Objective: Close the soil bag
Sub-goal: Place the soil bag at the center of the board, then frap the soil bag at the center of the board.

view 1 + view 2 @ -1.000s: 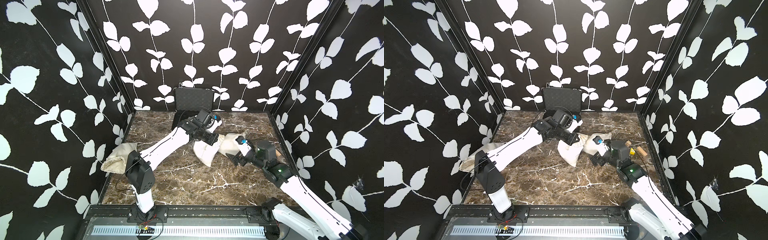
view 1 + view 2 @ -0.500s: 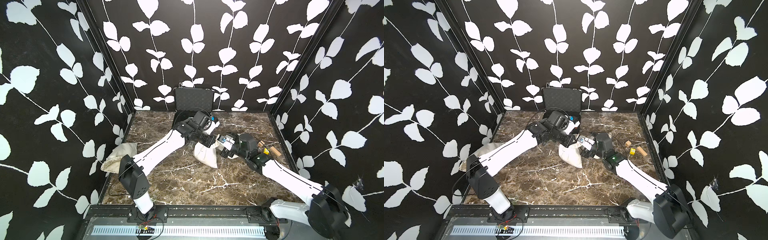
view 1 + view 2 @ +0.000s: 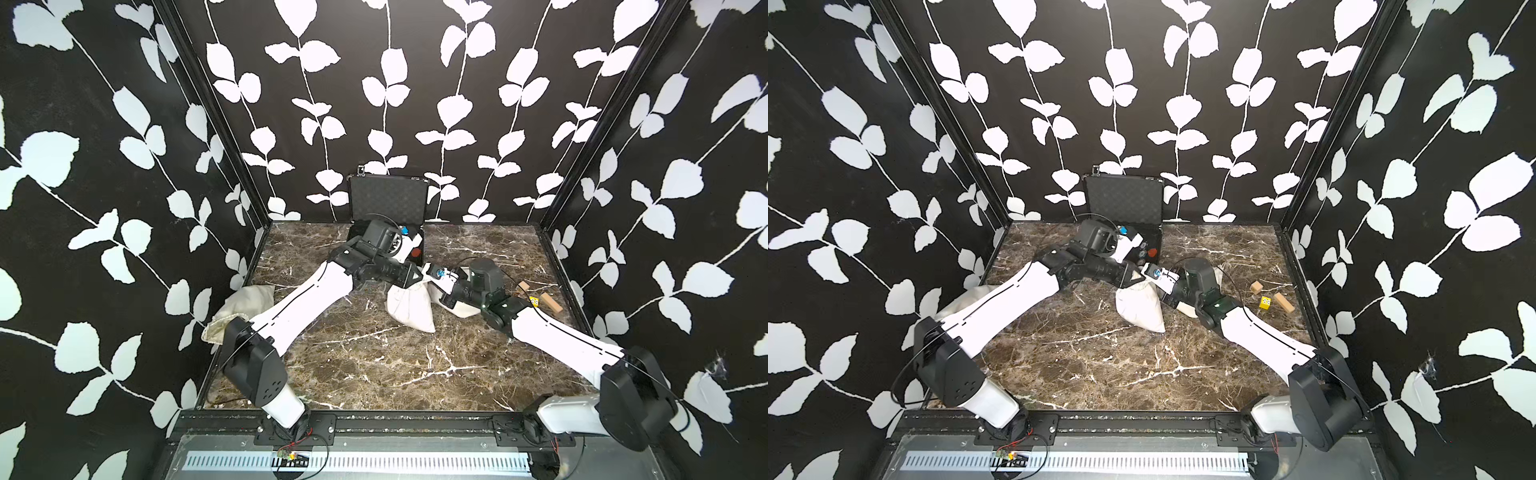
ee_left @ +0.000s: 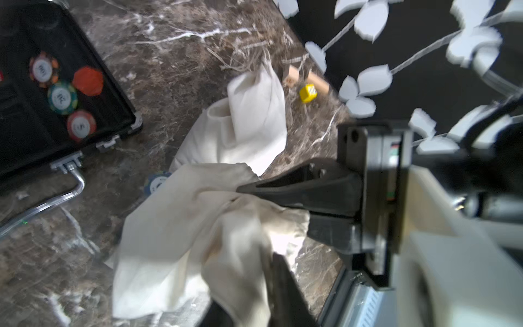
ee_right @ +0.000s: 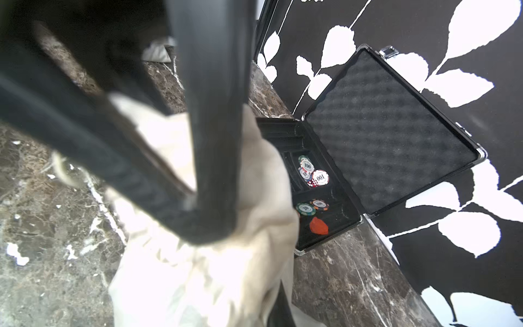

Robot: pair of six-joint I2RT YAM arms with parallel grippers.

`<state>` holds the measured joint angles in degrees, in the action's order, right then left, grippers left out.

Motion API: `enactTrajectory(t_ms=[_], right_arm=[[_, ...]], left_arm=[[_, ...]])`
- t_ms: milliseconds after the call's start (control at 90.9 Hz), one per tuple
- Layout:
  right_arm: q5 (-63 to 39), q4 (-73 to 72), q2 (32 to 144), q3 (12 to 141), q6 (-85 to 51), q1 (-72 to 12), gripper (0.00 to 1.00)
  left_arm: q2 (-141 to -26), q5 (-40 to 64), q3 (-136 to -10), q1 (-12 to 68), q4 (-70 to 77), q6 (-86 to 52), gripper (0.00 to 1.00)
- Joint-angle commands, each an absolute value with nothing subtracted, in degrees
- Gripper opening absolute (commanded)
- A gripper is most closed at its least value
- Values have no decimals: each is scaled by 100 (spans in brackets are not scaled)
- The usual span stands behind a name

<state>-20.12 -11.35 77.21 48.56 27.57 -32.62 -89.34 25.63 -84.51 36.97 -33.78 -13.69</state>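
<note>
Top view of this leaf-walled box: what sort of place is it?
Probably a robot test booth: a left arm and right arm mounted at the front of a marble tabletop, printed leaf walls boxing it in, a soil bag between them.

Booth w/ leaf-print walls (image 3: 395,104), marble tabletop (image 3: 374,365).
Walls blk, white vines; tabletop brown w/ white veins; bright even light.

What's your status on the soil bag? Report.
Right gripper shut on soil bag at its gathered top. Left gripper there too, grip unclear. Second cloth bag lies close beside.
</note>
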Motion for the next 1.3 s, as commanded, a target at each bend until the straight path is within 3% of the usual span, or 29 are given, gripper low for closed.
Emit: enactTrajectory(t_ms=[0,99,220,440,682,1100,1155,1287], right_arm=[[-2218,-1359,7776,5140,2297,-3287,0],[-2191,-1326,7829,5243,2104,-3287,0],[-2155,-1347,7912,5288,1938,-3287,0],[-2032,-1376,7989,5310,1744,-3295,0],[-1954,-1326,8022,5366,1707,-3295,0],[-1534,-1358,7978,5351,1705,-3285,0],[-1456,-1371,7985,5365,1704,-3287,0],[-1290,-1372,8017,5412,1715,-3285,0]], left_arm=[[-8241,2475,-8043,3462,-2933,-1494,40],[-7709,2325,-7431,3355,-2575,-1473,55],[-7231,2392,-6867,3349,-2279,-1297,65],[-7202,2799,-6186,3556,-1710,-1396,69],[-7322,2415,-5756,3973,-926,-1492,68],[-7452,2426,-5308,3981,-647,-1416,43],[-7368,2398,-5210,3973,-649,-1415,36],[-7110,2260,-5064,3978,-773,-1399,5]])
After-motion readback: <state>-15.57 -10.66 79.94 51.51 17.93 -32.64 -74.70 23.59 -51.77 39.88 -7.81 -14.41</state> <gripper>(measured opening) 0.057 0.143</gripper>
